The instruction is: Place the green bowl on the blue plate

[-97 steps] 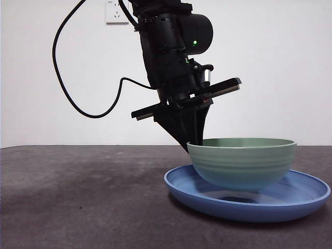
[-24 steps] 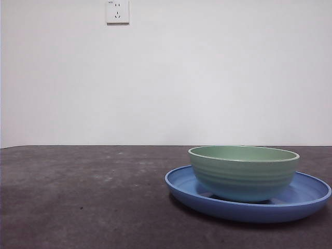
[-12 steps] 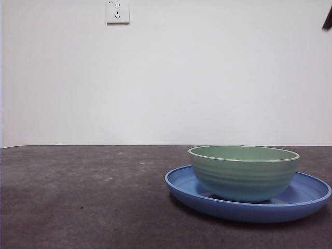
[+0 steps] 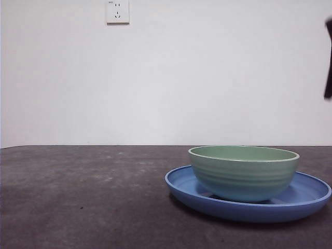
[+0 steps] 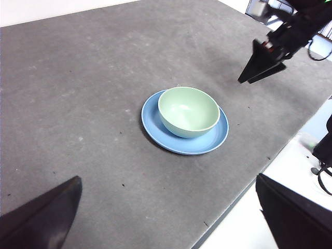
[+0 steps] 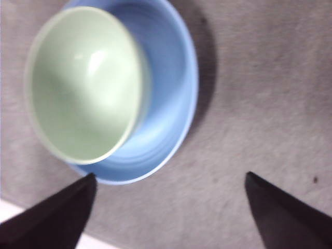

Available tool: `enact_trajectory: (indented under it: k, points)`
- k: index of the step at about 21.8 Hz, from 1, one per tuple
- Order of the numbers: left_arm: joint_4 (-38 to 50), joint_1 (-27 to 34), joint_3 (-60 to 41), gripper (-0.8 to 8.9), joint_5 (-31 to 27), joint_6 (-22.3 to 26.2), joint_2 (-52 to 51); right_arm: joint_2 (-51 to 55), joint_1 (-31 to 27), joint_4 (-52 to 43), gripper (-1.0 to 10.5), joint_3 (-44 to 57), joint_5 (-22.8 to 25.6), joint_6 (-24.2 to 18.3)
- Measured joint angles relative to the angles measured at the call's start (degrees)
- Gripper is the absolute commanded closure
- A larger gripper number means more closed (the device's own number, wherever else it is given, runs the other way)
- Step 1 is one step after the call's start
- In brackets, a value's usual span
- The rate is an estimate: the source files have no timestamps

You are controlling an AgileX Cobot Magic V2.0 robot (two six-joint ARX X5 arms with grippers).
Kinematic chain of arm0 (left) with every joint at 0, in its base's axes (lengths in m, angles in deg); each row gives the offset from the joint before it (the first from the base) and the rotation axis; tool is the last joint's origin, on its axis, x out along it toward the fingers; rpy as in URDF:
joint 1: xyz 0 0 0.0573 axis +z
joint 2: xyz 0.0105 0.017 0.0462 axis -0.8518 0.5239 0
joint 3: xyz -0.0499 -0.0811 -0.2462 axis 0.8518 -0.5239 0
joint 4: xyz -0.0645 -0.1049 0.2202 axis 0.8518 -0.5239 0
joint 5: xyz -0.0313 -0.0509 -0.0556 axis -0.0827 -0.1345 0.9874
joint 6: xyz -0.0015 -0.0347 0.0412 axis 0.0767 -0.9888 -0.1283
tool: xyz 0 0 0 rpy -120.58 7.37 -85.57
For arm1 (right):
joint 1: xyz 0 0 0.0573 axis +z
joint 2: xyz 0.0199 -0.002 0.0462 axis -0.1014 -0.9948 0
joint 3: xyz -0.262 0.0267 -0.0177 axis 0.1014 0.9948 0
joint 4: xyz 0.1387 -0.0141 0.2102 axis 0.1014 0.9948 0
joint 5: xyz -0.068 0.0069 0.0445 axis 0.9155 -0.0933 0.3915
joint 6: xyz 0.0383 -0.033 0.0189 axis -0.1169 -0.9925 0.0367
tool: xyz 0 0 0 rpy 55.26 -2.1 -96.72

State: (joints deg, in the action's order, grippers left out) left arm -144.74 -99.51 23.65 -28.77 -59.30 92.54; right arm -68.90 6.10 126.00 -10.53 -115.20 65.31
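Now green bowl [image 4: 244, 173] on blue plate [image 4: 309, 199], right hand [image 6: 168, 207] above, spread.

— Does any readable writing show anywhere?
— None. The white plastic wall socket [image 4: 118, 11] bears a tiny dark mark at its top corner, too small to read. The other surfaces carry no lettering.

Bowl [image 4: 244, 174] on plate [image 4: 303, 199], table's right.

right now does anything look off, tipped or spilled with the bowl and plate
Nothing stands out. The green bowl sits upright and empty in the blue plate, off-centre toward one side. Both grippers are open and clear.
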Motion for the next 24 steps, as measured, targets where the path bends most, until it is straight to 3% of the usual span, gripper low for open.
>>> enact_trajectory:
  k: [8, 12, 15, 17, 21, 24]
  points:
    - [0.0, 0.0, 0.0, 2.19, 0.0, 0.0, 0.0, -9.94, 0.26, -8.48, 5.9, 0.0, 0.5, -1.46]
    - [0.0, 0.0, 0.0, 2.19, 0.0, 0.0, 0.0, -15.1, 0.96, -15.04, 6.6, 0.0, 0.42, -1.64]
    - [0.0, 0.0, 0.0, 2.19, 0.0, 0.0, 0.0, -20.31, 1.07, -18.99, 6.7, 0.0, -2.47, -1.73]
    - [0.0, 0.0, 0.0, 2.19, 0.0, 0.0, 0.0, -23.19, 1.11, -20.81, 7.1, -0.02, -5.42, -1.73]
    - [0.0, 0.0, 0.0, 2.19, 0.0, 0.0, 0.0, -26.71, 2.21, -22.29, 7.6, -0.04, -5.88, -1.73]
    - [0.0, 0.0, 0.0, 2.19, 0.0, 0.0, 0.0, -28.57, 3.52, -23.23, 8.7, -0.17, -6.03, -1.73]
